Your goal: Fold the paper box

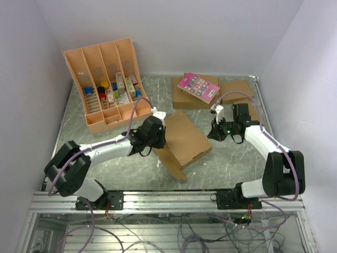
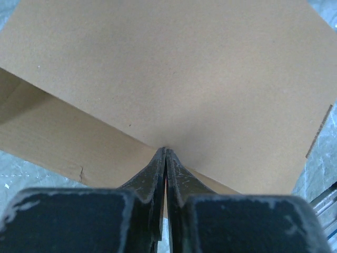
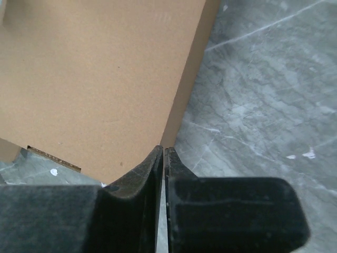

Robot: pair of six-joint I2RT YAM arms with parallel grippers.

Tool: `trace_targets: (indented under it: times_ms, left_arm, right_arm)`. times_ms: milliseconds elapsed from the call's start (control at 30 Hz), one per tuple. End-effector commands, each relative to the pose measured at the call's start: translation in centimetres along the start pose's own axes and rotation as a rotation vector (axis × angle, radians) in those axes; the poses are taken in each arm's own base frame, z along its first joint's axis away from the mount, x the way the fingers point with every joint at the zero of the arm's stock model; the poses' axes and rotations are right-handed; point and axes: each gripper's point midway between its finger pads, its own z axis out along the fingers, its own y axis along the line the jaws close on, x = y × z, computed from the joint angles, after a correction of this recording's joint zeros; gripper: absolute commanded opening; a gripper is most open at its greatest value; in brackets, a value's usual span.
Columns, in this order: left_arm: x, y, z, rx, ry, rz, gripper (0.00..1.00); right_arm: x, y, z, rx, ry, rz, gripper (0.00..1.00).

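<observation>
While tray (image 1: 103, 125) holds small items (image 1: 108, 90), left hand (image 2: 165, 151), shut, touches paper box (image 1: 185, 138); right hand (image 3: 164, 151) shut, empty.

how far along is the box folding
Done: the paper box lies as a flat rectangle, its big panel folded over. In hand: the left gripper, shut, has its tips at that panel's edge; the right gripper, shut, sits beside the box's right edge, gripping nothing visible. Left: a flap at the near-left corner sticks out, probably needing tucking.
</observation>
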Motion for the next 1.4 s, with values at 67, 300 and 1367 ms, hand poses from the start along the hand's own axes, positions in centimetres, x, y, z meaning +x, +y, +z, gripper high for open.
trace_targets:
  times_ms: [67,300,1367]
  left_arm:
    - [-3.2,-1.6,-3.4,0.108,-0.152,0.101,0.15]
    - [-2.2,-4.3,-8.7,0.360,-0.316,0.113,0.56]
    - [10.2,-13.0,-7.6,0.439,-0.470,0.978,0.87]
  right_arm:
    - [-2.8,0.1,-2.5,0.031,-0.114,-0.091,0.14]
    - [-4.4,4.5,-2.9,-0.216,-0.235,-0.111,0.45]
    - [-2.3,3.2,-0.5,-0.284,-0.165,0.150,0.70]
